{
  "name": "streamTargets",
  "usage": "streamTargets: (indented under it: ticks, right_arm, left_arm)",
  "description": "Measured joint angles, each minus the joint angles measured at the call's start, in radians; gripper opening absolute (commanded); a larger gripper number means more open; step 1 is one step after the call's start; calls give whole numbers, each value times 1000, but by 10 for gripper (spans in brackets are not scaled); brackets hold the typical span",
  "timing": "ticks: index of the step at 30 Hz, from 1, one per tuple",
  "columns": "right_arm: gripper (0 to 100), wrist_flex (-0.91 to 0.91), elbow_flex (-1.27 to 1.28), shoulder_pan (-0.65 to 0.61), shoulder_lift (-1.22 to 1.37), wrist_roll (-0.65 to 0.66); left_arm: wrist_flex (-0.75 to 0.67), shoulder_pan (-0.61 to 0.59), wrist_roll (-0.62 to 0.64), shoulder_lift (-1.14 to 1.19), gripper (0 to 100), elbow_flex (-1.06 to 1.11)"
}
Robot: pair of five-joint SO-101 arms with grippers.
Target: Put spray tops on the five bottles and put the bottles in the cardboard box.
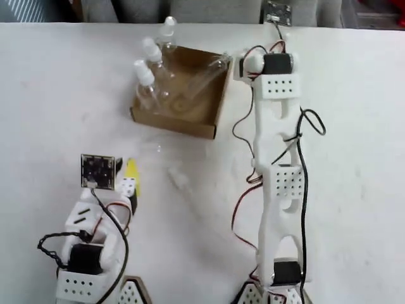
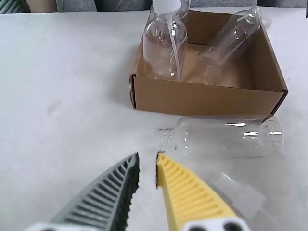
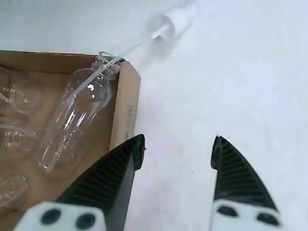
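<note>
Left fingers (image 2: 126, 175): grey and yellow, nearly closed with a thin slit between the tips, gripping nothing; low over the desk (image 1: 57, 95), on the near side of the box.
Loose bottle (image 2: 226, 137): clear, no top, lying on its side on the desk just in front of the cardboard box (image 1: 204, 126).
Capped bottles (image 1: 144, 75): three with white spray tops, upright by the box's left wall.
Leaning bottle (image 3: 77, 115): uncapped, inside the box, neck on the right rim.
Spray top (image 3: 177, 20): lying on the desk beyond the box corner, tube running through that neck into the bottle.
Right fingers (image 3: 113, 168): black, spread wide, holding nothing, above the box's right wall.
</note>
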Motion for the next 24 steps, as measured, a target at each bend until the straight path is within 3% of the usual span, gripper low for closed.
streamTargets:
  ticks: [13, 24]
  right_arm:
    - [194, 183, 0, -164, -52, -3]
    - [194, 192, 0, -173, 63, -3]
  left_arm:
    - [0, 0, 0, 0, 86, 0]
    - [0, -2, 0, 0, 86, 0]
